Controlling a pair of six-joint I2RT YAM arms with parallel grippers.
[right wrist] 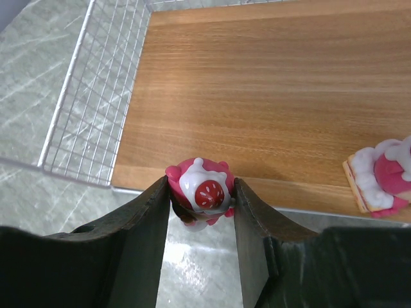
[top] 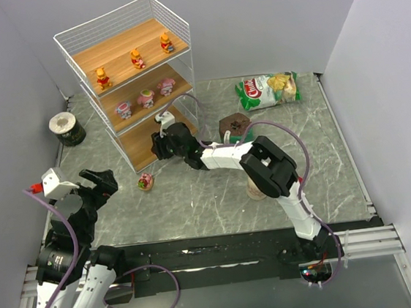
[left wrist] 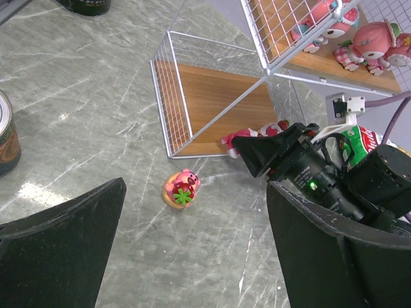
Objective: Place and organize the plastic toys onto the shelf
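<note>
Your right gripper [right wrist: 200, 187] is clenched on a pink figurine [right wrist: 201, 194] with a white cap and a strawberry slice on top. Both fingers press against its sides. You hold it at the front lip of the shelf [top: 117, 49], just over the edge of the bottom tier [right wrist: 270, 96] and near one of its front corners. You cannot tell from these views whether it touches the wood.

A second pink-and-white figurine [right wrist: 385, 176] sits on that same tier, close to the front edge and well apart from the one you hold. It is partly cut off in the right wrist view.

The middle tier carries three pink figurines [top: 146, 98] in a row. The top tier carries three orange-yellow figurines [top: 137, 59], also in a row, all upright.

One pink bear figurine [left wrist: 182, 189] with a green-leafed strawberry stands on the marble table [top: 217, 197], just in front of the shelf's open side.

Your left gripper [top: 98, 183] hangs released, its jaws spread wide with nothing between them, in front of the shelf and off its left corner.

A green chip bag [top: 268, 88] lies to the right of the shelf, and a dark can [top: 67, 128] stands to its left.
</note>
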